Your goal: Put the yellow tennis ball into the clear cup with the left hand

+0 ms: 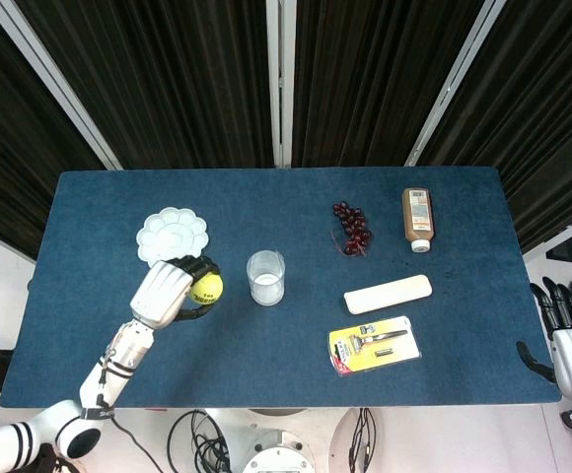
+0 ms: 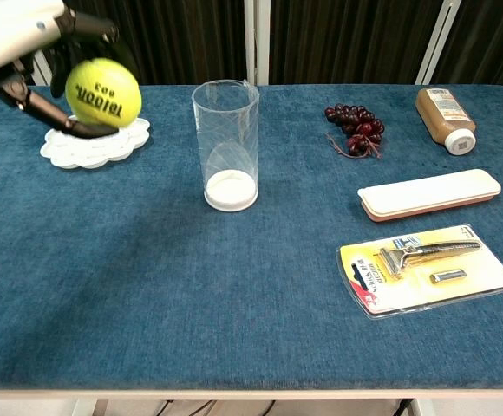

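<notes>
Blue table [image 1: 99,256] — clear cup [image 2: 226,146] stands unfilled.

From up top, the left hand [image 1: 165,293] has its fingers wrapped around the yellow tennis ball [image 1: 206,288], sitting just left of the clear cup [image 1: 265,277] and right below the white palette [image 1: 172,237]. The cup stands upright near the middle of the blue table [image 1: 99,335]. Over on the right side there's a bunch of grapes [image 1: 351,228], a brown bottle [image 1: 417,219] lying down, a long white case [image 1: 388,294] and a packaged razor [image 1: 374,345]. The right hand [image 1: 570,335] pokes in off the table's right edge, fingers apart, holding nothing.
</notes>
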Motion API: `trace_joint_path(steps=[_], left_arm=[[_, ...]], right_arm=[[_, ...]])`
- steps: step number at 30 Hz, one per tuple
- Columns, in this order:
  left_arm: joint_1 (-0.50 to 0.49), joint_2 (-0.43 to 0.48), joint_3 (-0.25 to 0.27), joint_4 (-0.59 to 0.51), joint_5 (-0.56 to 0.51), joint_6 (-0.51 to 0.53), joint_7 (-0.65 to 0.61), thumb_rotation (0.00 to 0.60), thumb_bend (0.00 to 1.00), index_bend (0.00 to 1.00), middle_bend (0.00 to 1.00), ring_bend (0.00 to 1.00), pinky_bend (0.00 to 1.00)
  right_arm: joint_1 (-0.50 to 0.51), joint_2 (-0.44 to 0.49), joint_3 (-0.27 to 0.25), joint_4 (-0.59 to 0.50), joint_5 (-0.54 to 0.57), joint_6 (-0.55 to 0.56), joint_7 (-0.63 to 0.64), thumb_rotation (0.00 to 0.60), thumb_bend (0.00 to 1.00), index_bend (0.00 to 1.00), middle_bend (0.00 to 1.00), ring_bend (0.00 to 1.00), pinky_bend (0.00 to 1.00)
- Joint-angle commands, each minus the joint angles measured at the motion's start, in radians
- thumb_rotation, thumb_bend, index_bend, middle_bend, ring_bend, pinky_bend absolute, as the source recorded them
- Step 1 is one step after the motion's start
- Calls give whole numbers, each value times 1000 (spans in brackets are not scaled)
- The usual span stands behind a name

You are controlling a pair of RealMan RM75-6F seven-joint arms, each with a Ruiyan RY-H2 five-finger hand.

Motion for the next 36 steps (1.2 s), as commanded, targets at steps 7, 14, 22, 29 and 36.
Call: trace_joint_path(steps=[7, 14, 22, 29, 36], left_arm=[[-83, -55, -105, -28, -67, -12, -139, 600, 307, 560, 540, 498, 648], [-161, -126, -119, 46, -129, -100, -124, 600, 307, 560, 539, 498, 648], [-201, -180, -109, 123, -142, -120, -123, 600, 305, 550, 532, 490, 647], [-223, -217, -102, 164, -136, -110, -104, 600, 297, 531, 512, 468, 640], [-237, -226, -95, 183, -141, -123, -132, 600, 255, 316, 293, 271, 454]], right_arm=[[0, 5, -2, -11, 0, -4, -13, 600, 227, 0, 0, 0, 0], [-2, 3, -1, -12, -1, 1, -8, 600, 227, 0, 0, 0, 0], [-4, 1, 2, 5, 10, -1, 10, 600, 227, 0, 0, 0, 0], [2, -13, 1, 22, 12, -13, 23, 600, 232, 0, 0, 0, 0], [6, -18, 3, 22, 8, -14, 26, 600, 232, 0, 0, 0, 0]])
